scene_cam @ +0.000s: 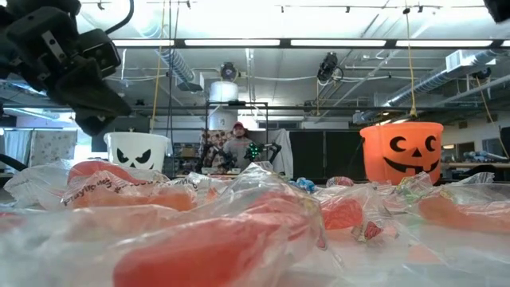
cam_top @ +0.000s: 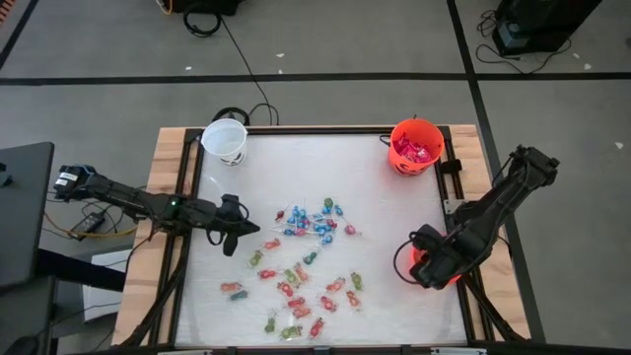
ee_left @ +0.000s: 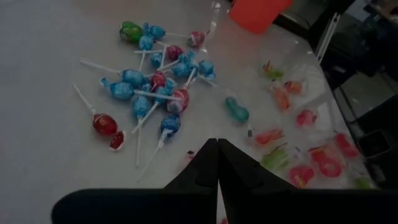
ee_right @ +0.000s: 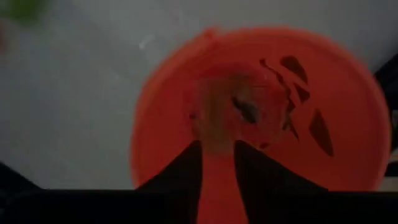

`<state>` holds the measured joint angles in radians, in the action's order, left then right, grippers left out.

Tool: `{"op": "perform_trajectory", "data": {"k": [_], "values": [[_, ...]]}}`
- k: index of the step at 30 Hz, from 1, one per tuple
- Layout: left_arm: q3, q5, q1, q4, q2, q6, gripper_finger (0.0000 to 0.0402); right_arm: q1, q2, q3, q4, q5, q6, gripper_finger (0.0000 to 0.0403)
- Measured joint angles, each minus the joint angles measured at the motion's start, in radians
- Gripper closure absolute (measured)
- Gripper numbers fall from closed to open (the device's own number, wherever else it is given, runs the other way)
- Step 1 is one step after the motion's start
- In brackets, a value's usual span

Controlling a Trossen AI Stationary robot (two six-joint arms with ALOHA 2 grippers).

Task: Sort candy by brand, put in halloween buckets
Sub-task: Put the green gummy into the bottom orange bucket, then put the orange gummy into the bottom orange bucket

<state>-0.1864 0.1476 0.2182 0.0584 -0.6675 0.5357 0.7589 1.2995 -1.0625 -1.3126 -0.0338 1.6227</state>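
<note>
Blue and red lollipops (cam_top: 311, 222) (ee_left: 155, 87) lie in a cluster at the table's middle. Clear-wrapped red, green and orange pieces (cam_top: 296, 291) (ee_left: 292, 130) are scattered nearer the near edge. A white bucket (cam_top: 225, 140) (scene_cam: 137, 151) stands at the far left corner. An orange jack-o'-lantern bucket (cam_top: 415, 146) (scene_cam: 402, 151) at the far right holds red packets. A second orange bucket (cam_top: 406, 258) (ee_right: 249, 93) stands at the right edge. My right gripper (cam_top: 426, 264) (ee_right: 217, 152) hangs open above it, and a blurred small piece (ee_right: 219, 118) shows inside. My left gripper (cam_top: 233, 235) (ee_left: 217, 152) hovers shut, left of the lollipops.
The table has a raised dark frame (cam_top: 187, 197) on a wooden base. The sweets lie on a white mat (cam_top: 365, 187) with bare room at its far middle and left. A person (scene_cam: 237, 143) sits in the room beyond the table. Crinkled candy wrappers (scene_cam: 239, 239) fill the low view's foreground.
</note>
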Motion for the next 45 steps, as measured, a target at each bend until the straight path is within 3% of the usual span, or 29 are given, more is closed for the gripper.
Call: {"op": "perform_trajectory", "data": {"k": [7,17,22,27,33,45], "values": [[0.000,0.017,0.000,-0.001,0.000,0.019,0.0388,-0.037,-0.004,-0.135,-0.021,-0.281,-0.044,0.0238],[0.000,0.045,0.000,-0.006,0.001,0.016,0.0388,-0.281,0.076,-0.168,0.322,-0.307,-0.601,0.0238],[-0.085,0.047,0.000,-0.138,0.001,-0.051,0.0388,-0.392,0.156,-0.168,0.548,-0.240,-0.853,0.0238],[-0.206,0.077,0.000,-0.359,0.001,-0.185,0.0388,-0.495,0.304,-0.168,0.811,-0.097,-1.125,0.0238],[-0.236,0.025,0.000,-0.584,0.005,-0.190,0.0388,-0.585,0.498,-0.172,1.142,0.046,-1.287,0.0238],[-0.236,0.010,0.053,-0.575,0.014,-0.093,0.0396,-0.677,0.889,-0.518,1.178,0.114,-1.538,0.0238]]}}
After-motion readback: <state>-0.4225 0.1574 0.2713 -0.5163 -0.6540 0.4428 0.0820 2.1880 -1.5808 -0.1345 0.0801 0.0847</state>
